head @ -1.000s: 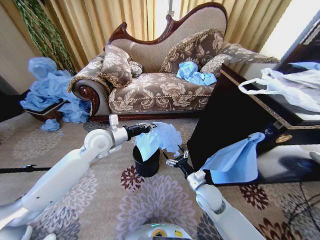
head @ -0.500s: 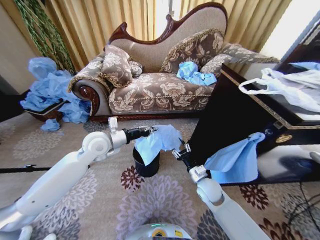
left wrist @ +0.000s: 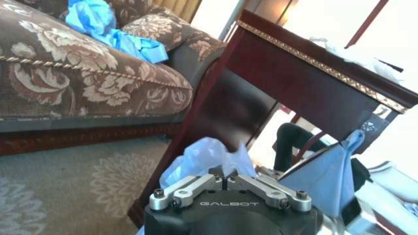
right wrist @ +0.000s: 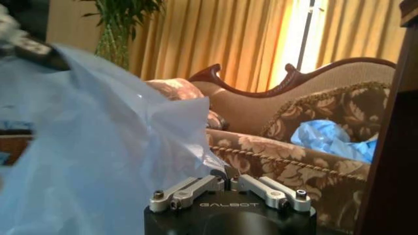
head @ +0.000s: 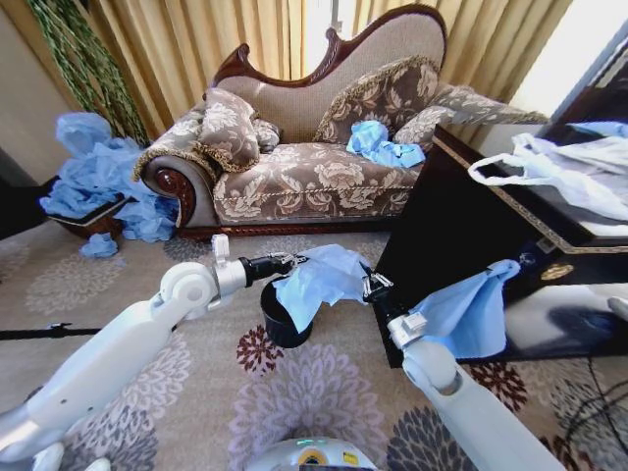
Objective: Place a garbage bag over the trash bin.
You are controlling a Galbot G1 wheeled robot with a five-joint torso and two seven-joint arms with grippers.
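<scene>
Both grippers, left gripper (head: 291,260) and right gripper (head: 370,286), pinch the thin light-blue plastic garbage bag (head: 316,279), stretched above the small black cylindrical trash bin (head: 279,325); its rim is not yet covered.

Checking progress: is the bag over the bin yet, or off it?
Off it. The bag hangs stretched between the left gripper and right gripper, above the bin, whose rim is partly uncovered.
</scene>
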